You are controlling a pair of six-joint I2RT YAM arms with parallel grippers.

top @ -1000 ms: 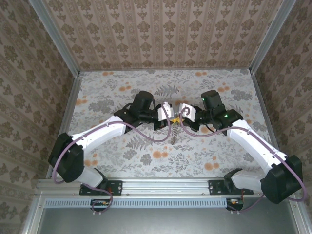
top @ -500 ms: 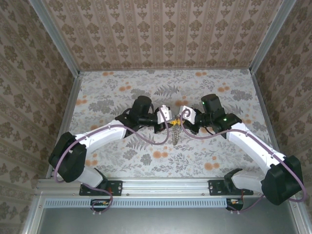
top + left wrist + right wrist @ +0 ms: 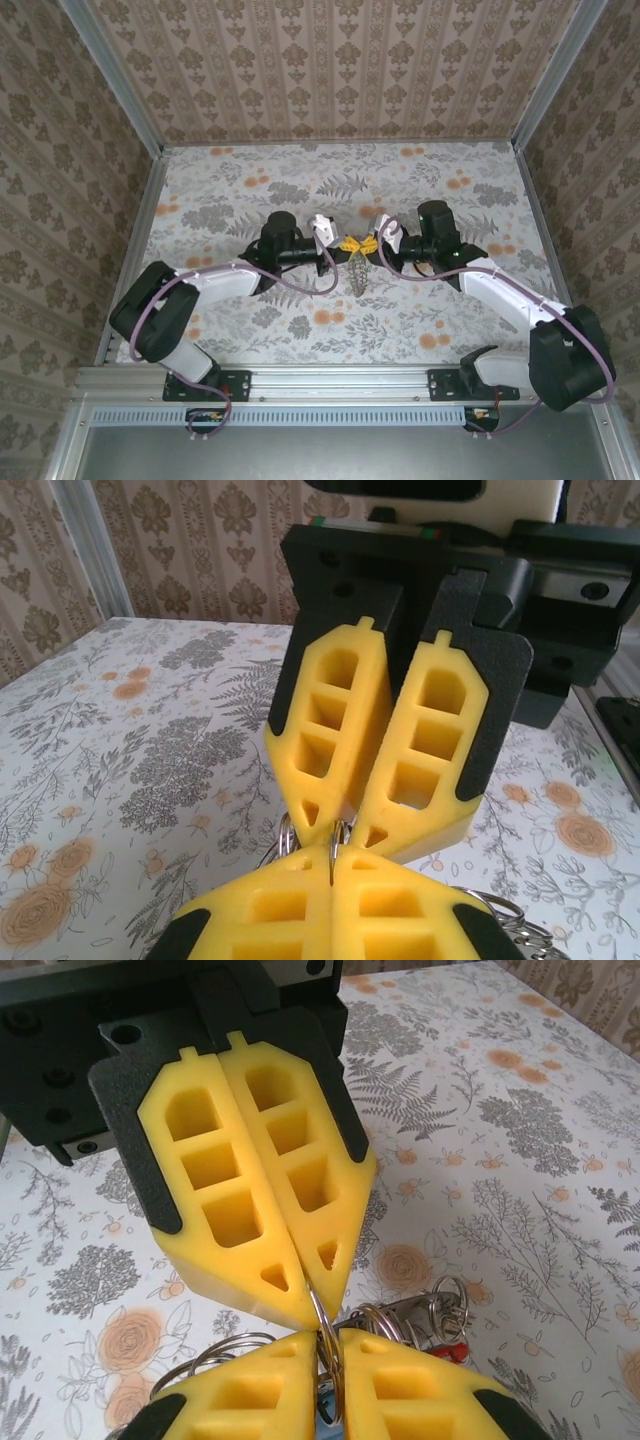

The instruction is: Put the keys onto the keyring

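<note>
Right wrist: left end effector (image 3: 316,1298) and right end effector (image 3: 328,1340) each clamp the one keyring (image 3: 321,1320).

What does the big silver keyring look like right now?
The big, thin, silvery metal keyring is seen edge-on, a shiny wire loop held over the flowery table. The left gripper and the right gripper both pinch it, yellow fingers shut, tip to tip. Smaller metal rings hang beside it.

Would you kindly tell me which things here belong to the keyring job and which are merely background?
Job: keyring; keys hanging beneath; left end effector and right end effector, both pinching the keyring.
Background: floral table; wallpapered walls.
</note>
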